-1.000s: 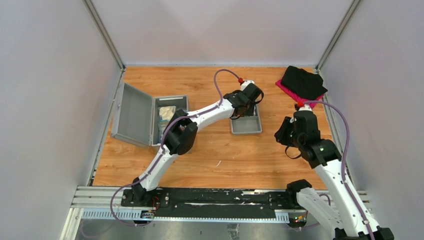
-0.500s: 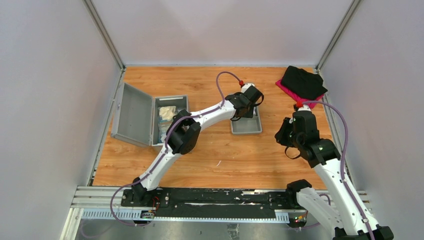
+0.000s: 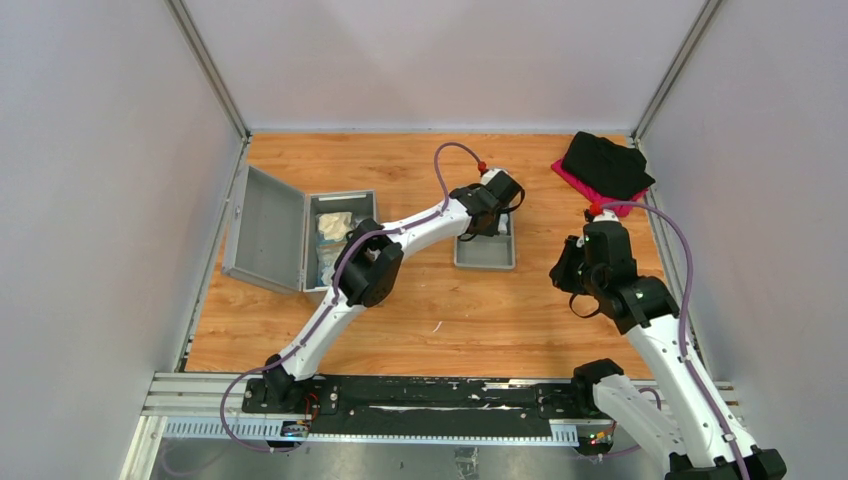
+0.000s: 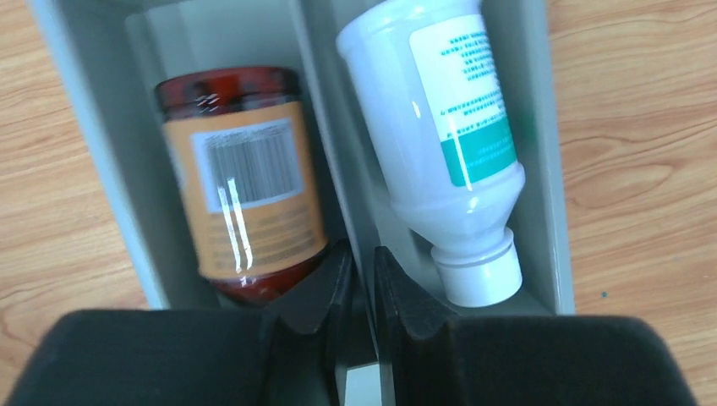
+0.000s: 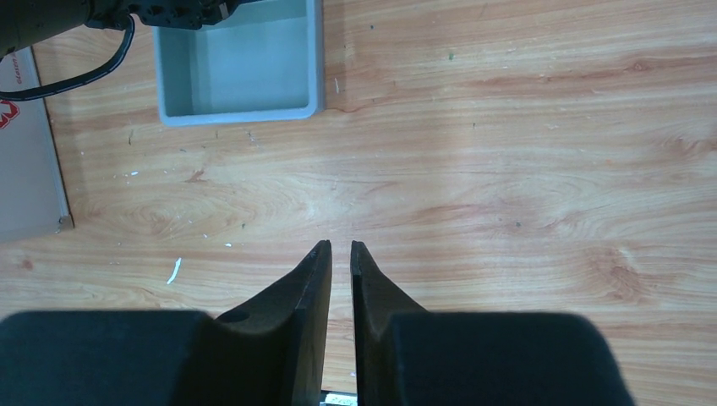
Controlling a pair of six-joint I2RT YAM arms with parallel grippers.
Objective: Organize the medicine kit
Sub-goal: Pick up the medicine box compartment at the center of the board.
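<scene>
Plain grey walls (image 3: 100,200) enclose a wooden tabletop (image 3: 480,310) on three sides.

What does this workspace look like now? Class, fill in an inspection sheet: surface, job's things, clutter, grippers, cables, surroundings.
Surface: wooden table, few white flecks.
Job's things: medicine kit open at left, white packets inside; grey tray holds amber bottle and white bottle in separate compartments.
Clutter: black cloth on red pouch, far right.
Grippers: left gripper closed on the tray's divider; right gripper nearly shut, empty, over bare wood.
Cables: purple cable along each arm.
Surroundings: grey wall panels on three sides; metal rail at near edge.
</scene>
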